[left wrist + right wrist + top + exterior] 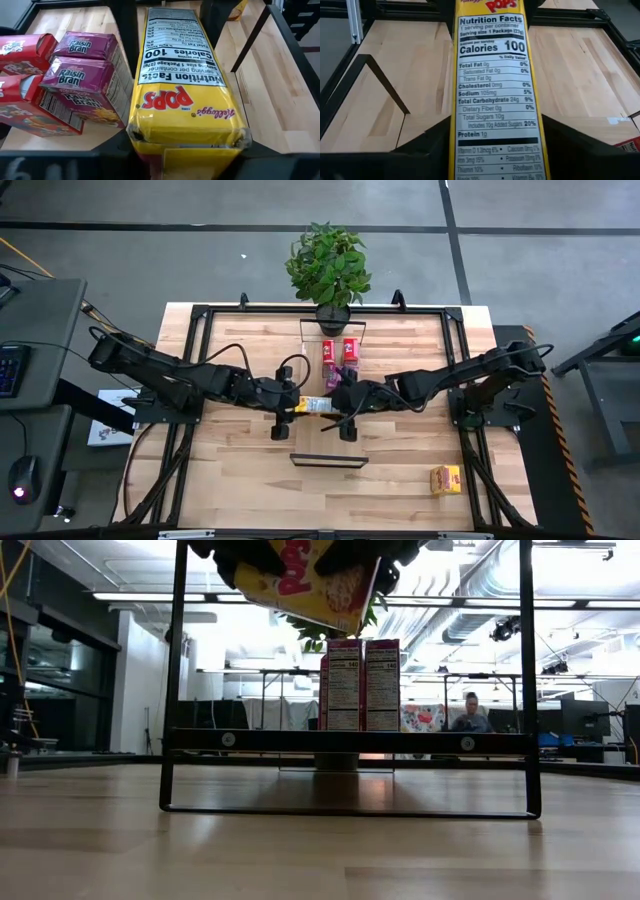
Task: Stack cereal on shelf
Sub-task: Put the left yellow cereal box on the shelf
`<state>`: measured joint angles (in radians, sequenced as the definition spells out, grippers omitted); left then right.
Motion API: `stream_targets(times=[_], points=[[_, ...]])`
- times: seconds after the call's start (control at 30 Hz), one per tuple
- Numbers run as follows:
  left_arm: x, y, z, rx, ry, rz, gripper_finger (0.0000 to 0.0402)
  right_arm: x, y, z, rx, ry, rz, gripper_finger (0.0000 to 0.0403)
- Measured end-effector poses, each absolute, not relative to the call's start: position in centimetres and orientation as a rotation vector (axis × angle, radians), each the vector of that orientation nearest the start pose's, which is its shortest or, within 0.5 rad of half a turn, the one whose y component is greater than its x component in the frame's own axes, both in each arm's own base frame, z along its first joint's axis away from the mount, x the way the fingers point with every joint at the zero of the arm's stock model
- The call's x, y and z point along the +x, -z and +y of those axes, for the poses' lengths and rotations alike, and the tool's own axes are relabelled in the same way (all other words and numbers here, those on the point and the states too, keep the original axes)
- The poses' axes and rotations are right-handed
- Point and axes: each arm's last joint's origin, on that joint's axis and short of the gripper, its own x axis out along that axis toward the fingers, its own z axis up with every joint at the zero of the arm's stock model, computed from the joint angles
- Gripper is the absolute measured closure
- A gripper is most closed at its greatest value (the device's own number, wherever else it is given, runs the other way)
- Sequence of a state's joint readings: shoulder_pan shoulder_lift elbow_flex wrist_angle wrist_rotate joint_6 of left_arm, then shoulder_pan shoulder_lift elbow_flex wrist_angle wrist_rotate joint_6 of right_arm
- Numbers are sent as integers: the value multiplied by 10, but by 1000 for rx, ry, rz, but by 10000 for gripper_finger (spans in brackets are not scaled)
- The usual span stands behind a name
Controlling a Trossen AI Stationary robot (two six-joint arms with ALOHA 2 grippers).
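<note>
— So, where's the yellow box [185, 100]?
— In the air over mid-table, lying lengthwise between the arms. The left gripper [296, 403] is clamped on one end. The right gripper [336, 402] is at the other end; whether it grips, I cannot tell.
— And the rest?
— Two red boxes [20, 100] and two pink boxes [85, 85] appear to stand on the shelf [250, 740], far centre. A second yellow [446, 478] sits near right on the table. I'd say four are done and two are left.
— Anything hidden?
— The low view cuts the held box off at the top. It shows only two box backs on the shelf.
</note>
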<state>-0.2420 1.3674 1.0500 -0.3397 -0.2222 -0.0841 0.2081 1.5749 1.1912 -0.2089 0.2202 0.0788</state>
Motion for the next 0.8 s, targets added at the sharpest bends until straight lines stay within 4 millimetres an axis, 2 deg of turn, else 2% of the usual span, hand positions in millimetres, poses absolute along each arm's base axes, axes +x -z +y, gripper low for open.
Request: stream_targets(times=[0.27, 0.47, 0.57, 0.7, 0.8], points=[[280, -291, -64, 49, 32, 628, 215, 340, -280, 66, -75, -10, 600, 243], [258, -321, -60, 27, 51, 622, 209, 320, -287, 63, -85, -23, 691, 247], [244, -323, -56, 20, 32, 598, 209, 307, -289, 63, -75, -36, 743, 247], [230, -306, -56, 12, -13, 486, 209, 279, -261, 67, -6, -31, 811, 246], [217, -284, -57, -30, 5, 386, 209, 254, -236, 70, 111, -23, 752, 246]])
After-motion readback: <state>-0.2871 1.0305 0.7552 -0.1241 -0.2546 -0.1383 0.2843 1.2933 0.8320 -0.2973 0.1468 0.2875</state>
